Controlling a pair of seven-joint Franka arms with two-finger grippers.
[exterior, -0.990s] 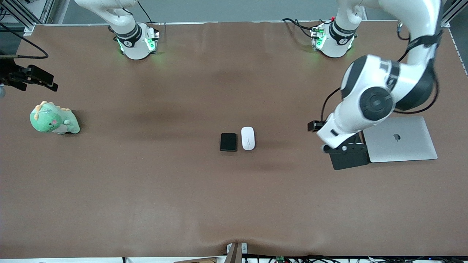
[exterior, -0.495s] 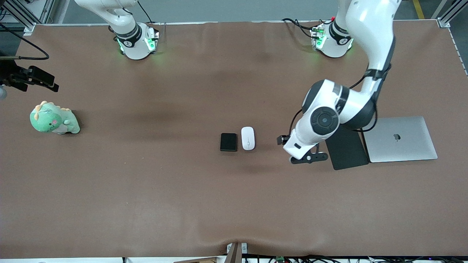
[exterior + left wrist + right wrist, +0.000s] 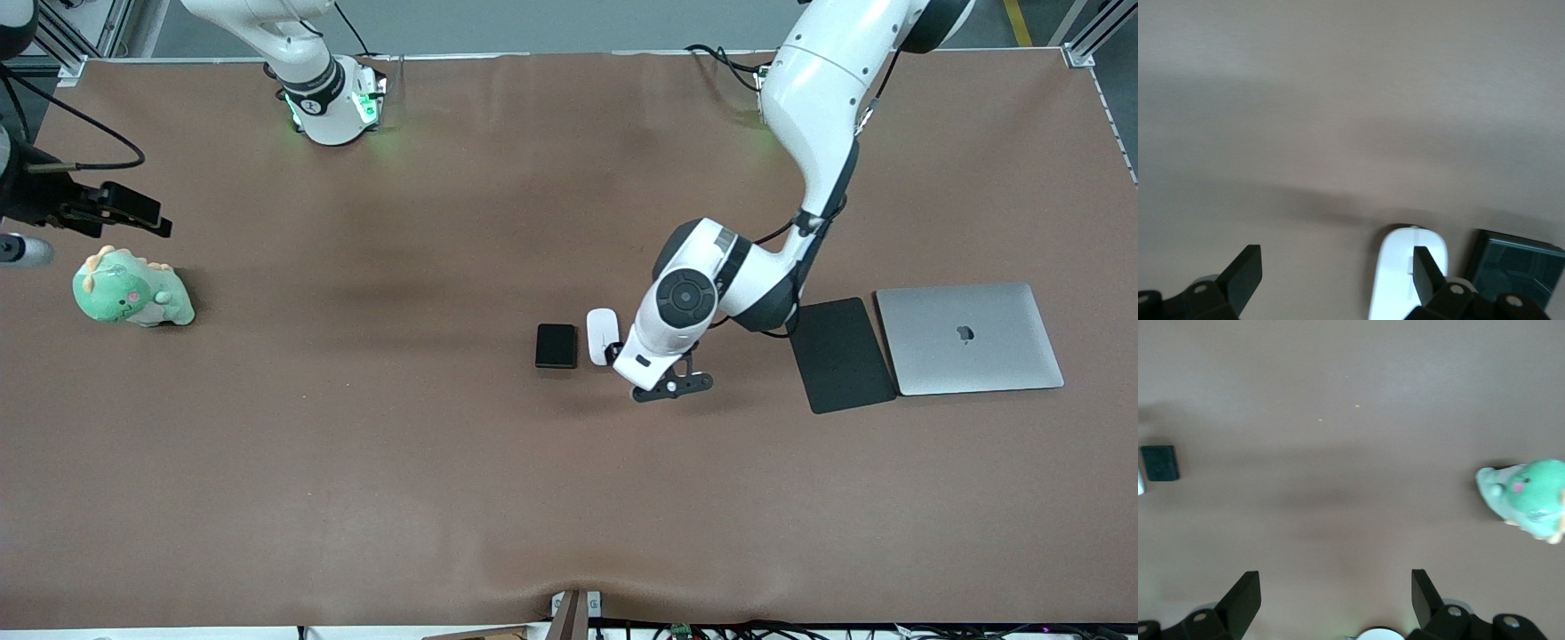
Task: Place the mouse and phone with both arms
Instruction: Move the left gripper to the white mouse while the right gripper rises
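Mouse [image 3: 601, 332]: glossy white oval, touching nothing, beside black phone [image 3: 556, 346].

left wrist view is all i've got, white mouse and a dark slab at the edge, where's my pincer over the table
Observer: The left pincer is over bare table beside the mouse, toward the left arm's end.
Operator: anything on that side i could hit
Observer: A black mouse pad lies flat there, with a closed silver laptop beside it.
Operator: is the slab the phone
Observer: Yes, the phone lies beside the mouse, toward the right arm's end, a narrow gap between them.
Operator: where's the other arm
Observer: The right pincer is moving, open, above a green plush dinosaur at the right arm's end.
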